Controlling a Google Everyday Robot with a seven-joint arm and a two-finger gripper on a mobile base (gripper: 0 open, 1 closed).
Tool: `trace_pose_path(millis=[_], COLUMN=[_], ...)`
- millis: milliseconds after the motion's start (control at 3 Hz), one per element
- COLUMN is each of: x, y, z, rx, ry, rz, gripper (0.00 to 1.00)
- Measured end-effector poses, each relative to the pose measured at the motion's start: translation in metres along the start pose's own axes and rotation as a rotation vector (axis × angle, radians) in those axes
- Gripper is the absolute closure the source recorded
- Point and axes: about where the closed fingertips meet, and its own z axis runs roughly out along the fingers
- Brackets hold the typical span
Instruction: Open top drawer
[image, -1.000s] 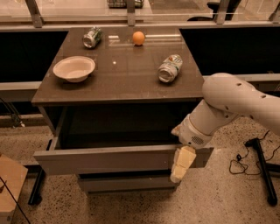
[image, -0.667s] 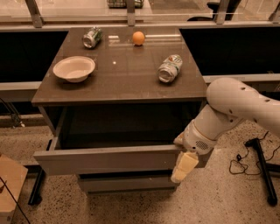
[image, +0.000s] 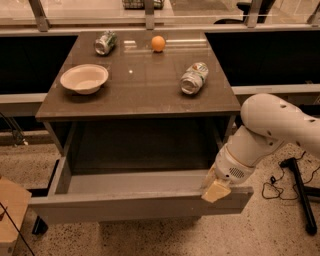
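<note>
The top drawer (image: 135, 206) is the wide grey drawer under the counter top. It stands pulled well out toward the camera, and its deep box (image: 135, 181) shows nothing inside. My gripper (image: 216, 189), with its yellowish tip, sits at the right end of the drawer's front panel, against its upper edge. The white arm (image: 272, 127) reaches in from the right. The lower drawers are hidden beneath the open one.
On the counter top (image: 140, 95) are a white bowl (image: 84, 78), a can on its side at the back left (image: 105, 42), an orange (image: 158, 43) and a second lying can (image: 194, 77). A cardboard box (image: 10, 212) stands at the left. A black stand leg (image: 300, 192) and cables lie at the right.
The drawer front has come further out toward the camera and now covers the lower drawers. My gripper has stayed at its right end and moved with it.
</note>
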Motion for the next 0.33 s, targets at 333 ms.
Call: trace_pose_path(millis=[333], x=[0.0112], y=[0.0164], z=[-0.0034], rx=[-0.019], ry=[0.024], rz=[0.042], gripper=[0.66])
